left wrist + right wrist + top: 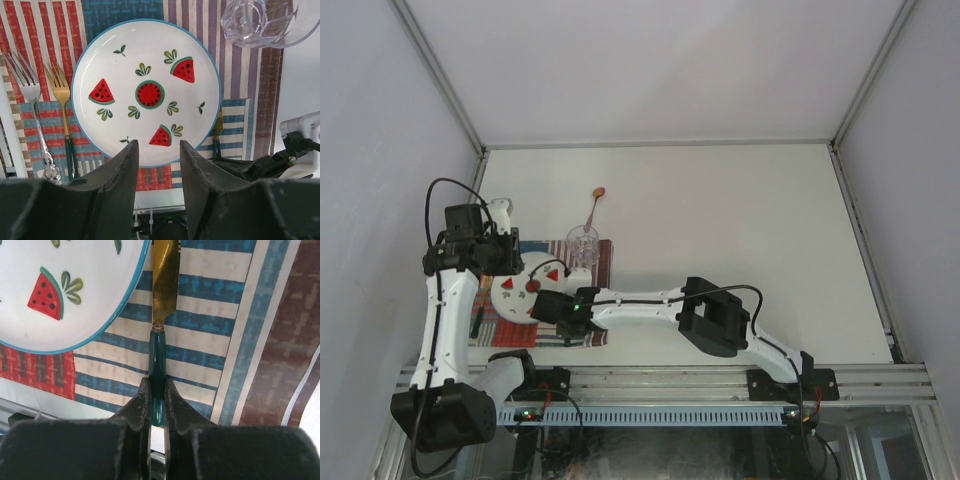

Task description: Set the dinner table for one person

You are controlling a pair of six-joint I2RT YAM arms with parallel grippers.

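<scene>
Off-white surface (740,230), striped placemat (492,328) at left. Right fingers (142,405) clamp knife (157,357) by green handle beside watermelon plate (145,60). Left fingers (125,172) half-open, empty, over plate's near rim.

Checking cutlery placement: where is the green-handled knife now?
Right wrist view: knife on the striped placemat, just right of the plate, handle clamped in the right tool.

The plate (145,30) lies on the placemat (250,100), which lies on the counter (720,230). Two forks (61,95) lie left of the plate and the knife (160,355) right of it. The glass (265,20) stands at the placemat's far right corner, with the spoon (593,205) on the counter beyond it.
</scene>
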